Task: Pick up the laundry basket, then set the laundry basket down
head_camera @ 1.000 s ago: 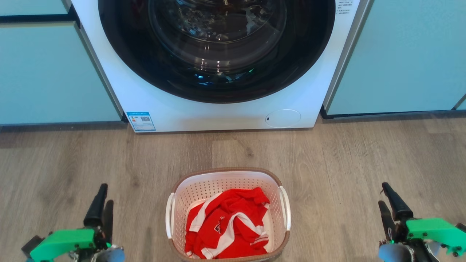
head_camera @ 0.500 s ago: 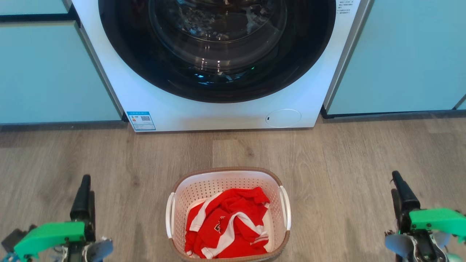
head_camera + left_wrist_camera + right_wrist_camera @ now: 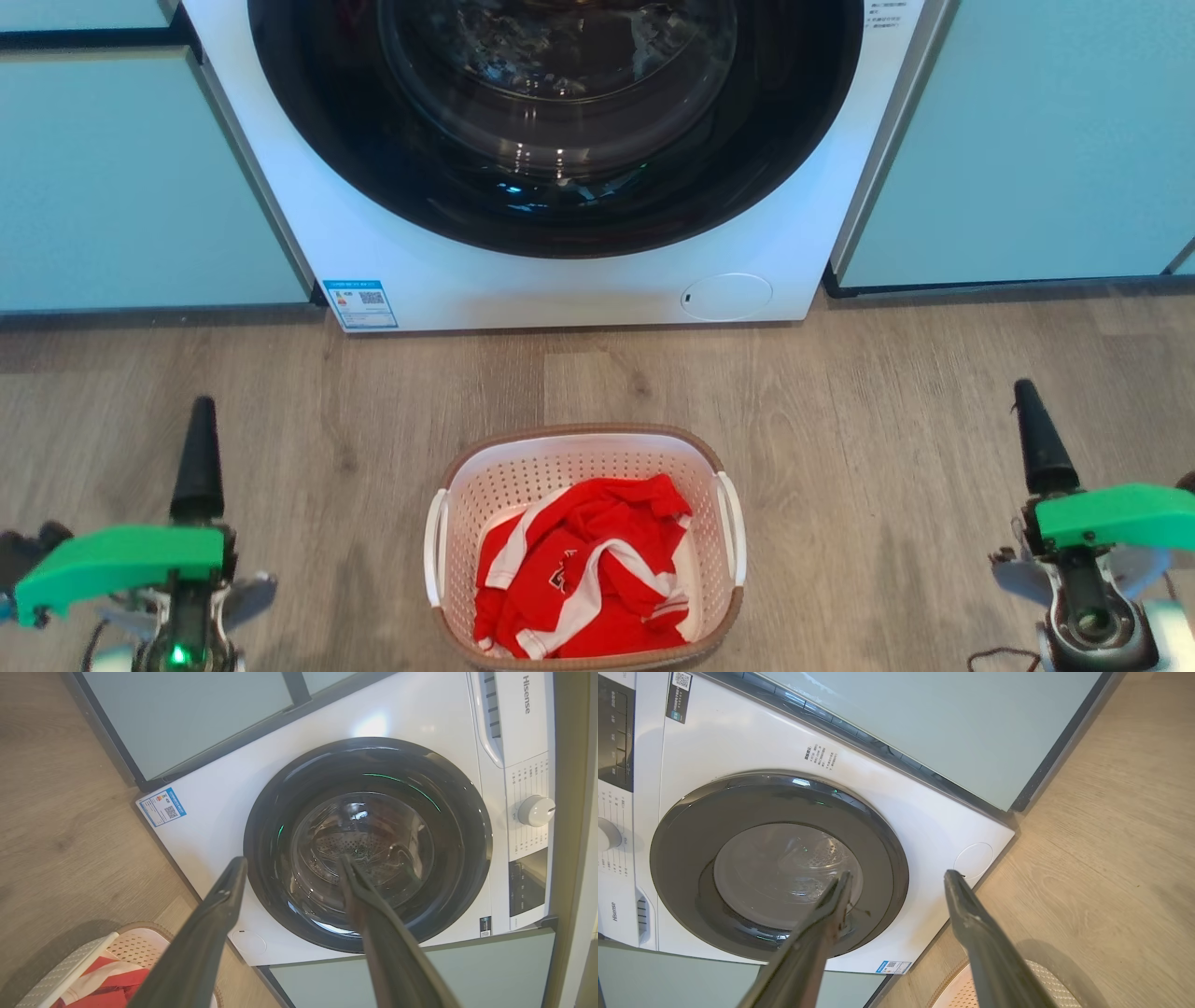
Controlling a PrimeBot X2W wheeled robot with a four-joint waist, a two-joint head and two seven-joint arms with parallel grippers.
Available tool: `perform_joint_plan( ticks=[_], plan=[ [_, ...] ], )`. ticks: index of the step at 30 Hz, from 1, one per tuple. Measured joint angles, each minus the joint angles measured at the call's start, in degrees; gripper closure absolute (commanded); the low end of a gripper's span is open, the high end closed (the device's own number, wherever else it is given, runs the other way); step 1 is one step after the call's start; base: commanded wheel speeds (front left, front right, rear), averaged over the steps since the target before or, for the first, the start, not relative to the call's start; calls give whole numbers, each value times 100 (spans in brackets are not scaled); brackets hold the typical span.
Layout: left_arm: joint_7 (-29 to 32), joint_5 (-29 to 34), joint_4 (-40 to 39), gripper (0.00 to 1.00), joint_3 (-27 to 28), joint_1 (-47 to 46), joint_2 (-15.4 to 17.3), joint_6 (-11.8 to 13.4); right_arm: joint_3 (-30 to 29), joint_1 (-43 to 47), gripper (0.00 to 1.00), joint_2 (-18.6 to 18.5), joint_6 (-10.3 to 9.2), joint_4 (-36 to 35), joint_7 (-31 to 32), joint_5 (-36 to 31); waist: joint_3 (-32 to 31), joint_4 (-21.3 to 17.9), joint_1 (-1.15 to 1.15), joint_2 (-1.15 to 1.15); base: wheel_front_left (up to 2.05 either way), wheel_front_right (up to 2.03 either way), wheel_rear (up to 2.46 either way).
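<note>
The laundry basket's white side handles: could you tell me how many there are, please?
2: the left handle and the right handle, on opposite sides of the laundry basket; none appears hidden.

hisense on the washer (image 3: 411,723), blue sticker (image 3: 161,807) print illegible

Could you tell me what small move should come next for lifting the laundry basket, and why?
The left end effector and right end effector are open, empty and well apart from the laundry basket, which sits on the floor between them. So probably swing both inward and down toward its white side handles.
</note>
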Motion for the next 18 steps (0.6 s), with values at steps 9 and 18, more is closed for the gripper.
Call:
perform_joint_plan(
  ticks=[9, 18],
  plan=[
    [-145, 1069, -702, 0, -79, -135, 0, 491, 11, -258, 0, -1, 0, -525, -174, -1158, 56, 2, 0, 0, 0, 0, 0],
    [-270, 2230, -1225, 0, -479, -186, 0, 1009, 278, -339, 0, -3, 0, -927, -300, -2135, 84, 15, 0, 0, 0, 0, 0]
  ],
)
